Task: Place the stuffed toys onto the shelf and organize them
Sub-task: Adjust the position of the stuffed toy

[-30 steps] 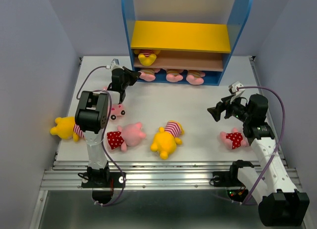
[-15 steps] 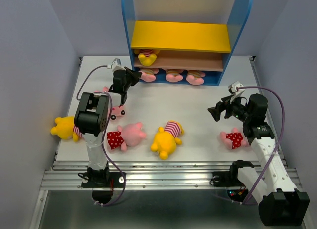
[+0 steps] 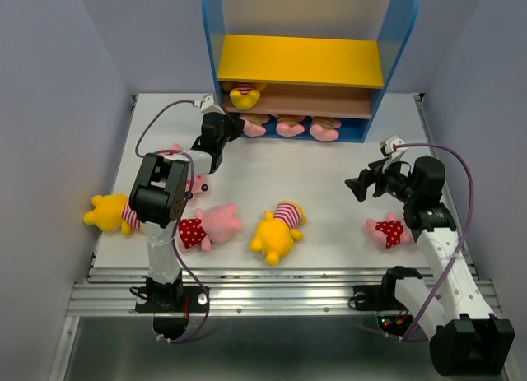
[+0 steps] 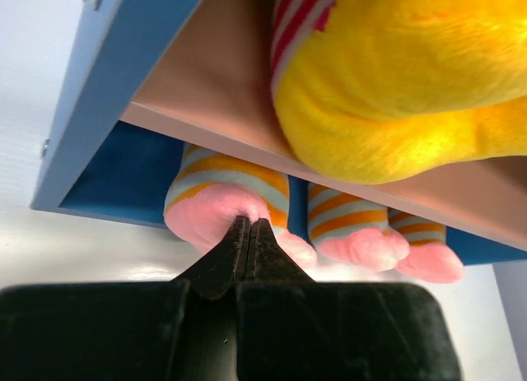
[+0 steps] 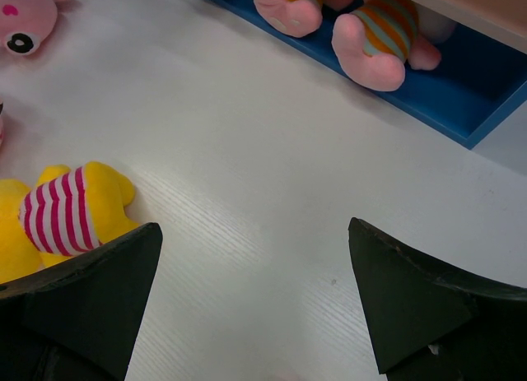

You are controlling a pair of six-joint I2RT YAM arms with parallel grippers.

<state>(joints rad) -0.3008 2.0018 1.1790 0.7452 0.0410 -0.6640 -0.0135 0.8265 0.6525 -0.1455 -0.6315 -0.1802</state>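
Four of the nine stuffed toys are sitting in the shelf (image 3: 212,52), and you are holding the left gripper (image 4: 249,226) at its lower left corner. Its black fingers (image 4: 230,253) are pressing flat together into a thin wedge with nothing between them. The tip is resting against the fuzzy pink foot of the leftmost striped pig (image 4: 222,204) on the shelf's blue base (image 4: 115,179). Two more striped pigs (image 3: 290,126) are lying beside it along that base, their rounded feet poking out over the front edge. On the smooth brown board (image 4: 214,68) above, a fleecy yellow bear (image 4: 395,76) in a red-striped shirt is sitting at the left end, under the glossy yellow board (image 3: 300,60).

Your right gripper (image 5: 255,307) is hovering well in front of the shelf's right end. Its blunt black fingers are spreading wide over the white wood-grain table (image 5: 247,167), gripping nothing.

Five toys are lying on the table in front of the shelf:
- A dotted pig (image 3: 387,230) is lying in front of the right panel.
- A second bear (image 3: 277,230) is lying in front of the middle.
- Another dotted pig (image 3: 206,227) is lying in front of the left panel.
- A half-hidden pig (image 3: 196,182) is lying between that one and the shelf.
- A third bear (image 3: 111,214) is lying well out to the shelf's left.
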